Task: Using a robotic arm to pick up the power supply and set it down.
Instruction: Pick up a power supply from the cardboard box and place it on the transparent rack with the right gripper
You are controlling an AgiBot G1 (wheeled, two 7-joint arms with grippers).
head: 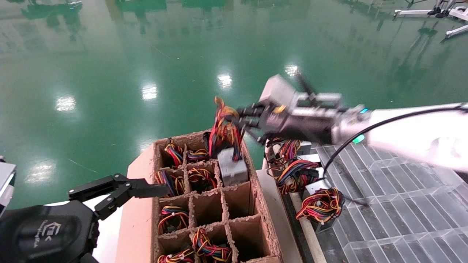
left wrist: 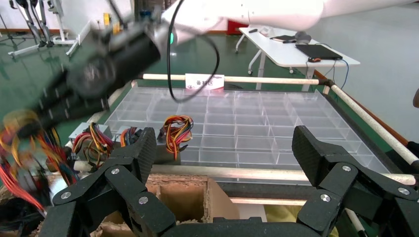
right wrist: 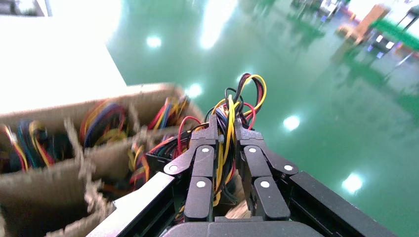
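Note:
My right gripper (head: 237, 118) (right wrist: 226, 129) is shut on the red, yellow and black wire bundle (head: 223, 128) (right wrist: 242, 98) of the power supply. Its grey metal box (head: 232, 170) hangs below the wires, tilted, partly raised out of a back compartment of the cardboard box (head: 139, 204). In the left wrist view the right gripper (left wrist: 74, 98) and the held wires (left wrist: 24, 148) show blurred. My left gripper (head: 120, 190) (left wrist: 222, 148) hangs open and empty beside the box's near left side.
The divided cardboard box holds several more wired power supplies (head: 172, 219). To its right lies a clear compartment tray (head: 402, 204) with three power supplies (head: 321, 204) along its near edge. Green floor lies beyond.

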